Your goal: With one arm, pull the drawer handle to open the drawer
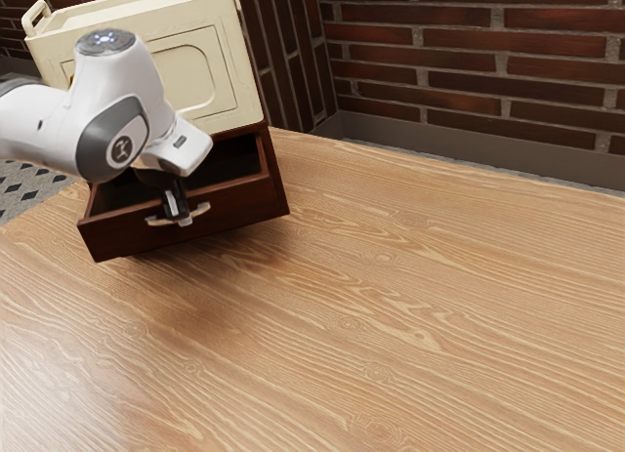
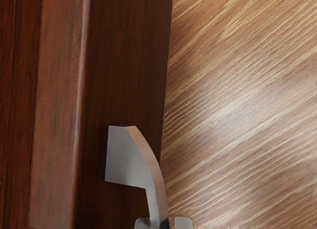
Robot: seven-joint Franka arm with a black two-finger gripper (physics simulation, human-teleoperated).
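The hand [image 1: 179,219] pinched the handle [image 1: 201,209] of the open drawer [image 1: 119,237]. A cream box [image 1: 227,91] sat above, by a brick wall [image 1: 469,56].

The Franka arm [image 1: 146,76] has glossy white, rounded shells, with a broad dark-grey wrist joint cap [image 1: 98,144] bearing a round dark emblem [image 1: 122,148] with a pale rim and mark. Above that joint cap sits a flat grey disc [image 1: 105,42] dotted with small bluish-white spots. Beside it, a boxy white housing [image 1: 190,144] carries a small dark rectangular marking [image 1: 180,142]. Below the joint cap, the slim gripper [image 1: 182,218] is mostly black.
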